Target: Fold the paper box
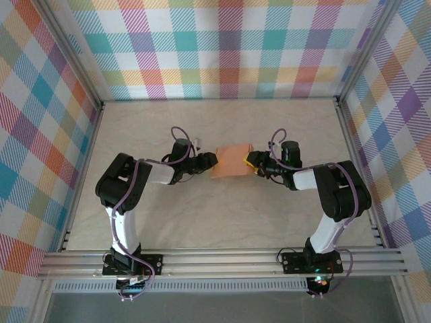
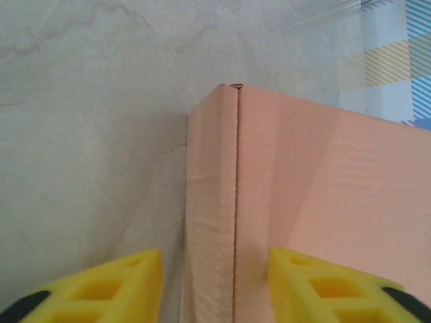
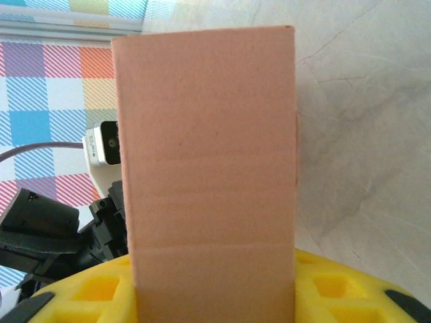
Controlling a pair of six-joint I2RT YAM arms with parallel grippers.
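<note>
Left tool (image 2: 214, 262) apart astride paper box (image 2: 323, 188) edge; right tool (image 3: 215, 282) perhaps clamped, state untellable.

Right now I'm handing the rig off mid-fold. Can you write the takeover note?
Left gripper: open, fingers either side of a folded corner of the paper box, not clamped.
Right gripper: fingers flank the box's opposite end; grip unclear.
Box: mid-table, between the two grippers.
Done: at least one side creased up.
Left: check the remaining flaps and finish the folds.
</note>
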